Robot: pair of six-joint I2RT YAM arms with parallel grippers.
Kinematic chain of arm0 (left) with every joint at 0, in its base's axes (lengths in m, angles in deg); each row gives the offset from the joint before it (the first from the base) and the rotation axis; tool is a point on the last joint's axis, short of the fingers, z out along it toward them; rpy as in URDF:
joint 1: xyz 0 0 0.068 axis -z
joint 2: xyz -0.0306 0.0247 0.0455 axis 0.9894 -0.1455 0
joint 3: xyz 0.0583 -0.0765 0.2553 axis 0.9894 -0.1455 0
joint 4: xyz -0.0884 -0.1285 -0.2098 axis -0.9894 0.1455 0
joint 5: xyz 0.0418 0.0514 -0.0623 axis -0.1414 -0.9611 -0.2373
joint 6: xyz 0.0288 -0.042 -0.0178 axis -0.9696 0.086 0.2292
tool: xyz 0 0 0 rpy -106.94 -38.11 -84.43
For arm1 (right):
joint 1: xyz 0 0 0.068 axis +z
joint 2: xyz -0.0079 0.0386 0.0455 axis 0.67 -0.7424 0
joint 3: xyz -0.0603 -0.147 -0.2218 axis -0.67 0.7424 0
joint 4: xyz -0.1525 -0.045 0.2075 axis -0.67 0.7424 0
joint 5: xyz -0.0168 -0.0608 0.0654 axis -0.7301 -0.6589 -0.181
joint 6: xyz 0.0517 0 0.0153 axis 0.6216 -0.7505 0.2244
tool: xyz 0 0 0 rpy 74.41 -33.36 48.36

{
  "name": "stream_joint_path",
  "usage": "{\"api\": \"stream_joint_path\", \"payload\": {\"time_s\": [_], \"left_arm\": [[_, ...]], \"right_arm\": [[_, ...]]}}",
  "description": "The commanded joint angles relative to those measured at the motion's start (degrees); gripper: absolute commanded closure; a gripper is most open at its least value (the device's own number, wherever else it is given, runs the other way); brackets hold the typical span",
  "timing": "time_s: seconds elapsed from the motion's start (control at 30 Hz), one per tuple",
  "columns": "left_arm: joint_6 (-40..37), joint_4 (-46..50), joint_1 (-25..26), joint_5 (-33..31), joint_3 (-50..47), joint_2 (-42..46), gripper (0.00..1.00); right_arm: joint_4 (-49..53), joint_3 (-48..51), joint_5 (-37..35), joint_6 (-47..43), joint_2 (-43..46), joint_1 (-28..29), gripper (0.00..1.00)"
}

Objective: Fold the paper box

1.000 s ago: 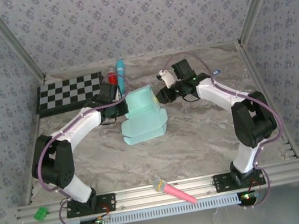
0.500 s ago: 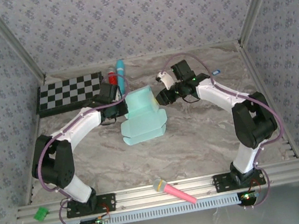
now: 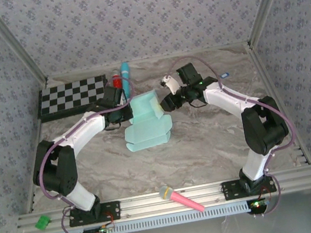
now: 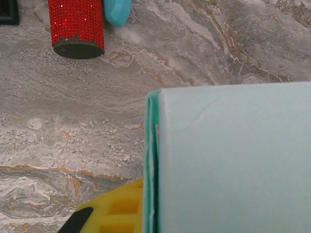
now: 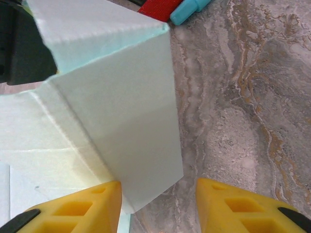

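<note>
The paper box [image 3: 148, 124] is seen in the middle of the counter [image 3: 207, 138], half folded. One pale wall is stood up, and flat flaps are laid out toward the near side. A thin wall of the box is pinched by the left end effector [image 3: 126, 114], with its fingers pressed together on it. The right end effector [image 3: 164, 102] is held at the box's right side with its yellow fingers [image 5: 73, 208] spread apart, and nothing is gripped by it. A red sparkly tube [image 4: 76, 24] and a blue tube [image 3: 125, 73] are laid behind the box, near a checkerboard [image 3: 72, 95].
</note>
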Motion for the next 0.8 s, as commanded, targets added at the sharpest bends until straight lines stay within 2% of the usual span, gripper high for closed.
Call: {"api": "stream_joint_path", "payload": {"time_s": [0.0,0.37,0.77], "left_arm": [[0.63,-0.22,0.20,0.12,2.12,-0.24,1.00],[0.72,-0.32,0.16,0.54,1.78,0.16,1.00],[0.19,-0.98,0.14,2.23,1.82,1.36,1.00]], "right_arm": [[0.81,-2.17,3.50,-0.88,0.74,1.05,0.53],[1.22,-1.88,2.22,-1.54,0.96,1.12,0.54],[-2.02,-4.53,-6.95,0.44,-4.03,3.28,0.50]]}}
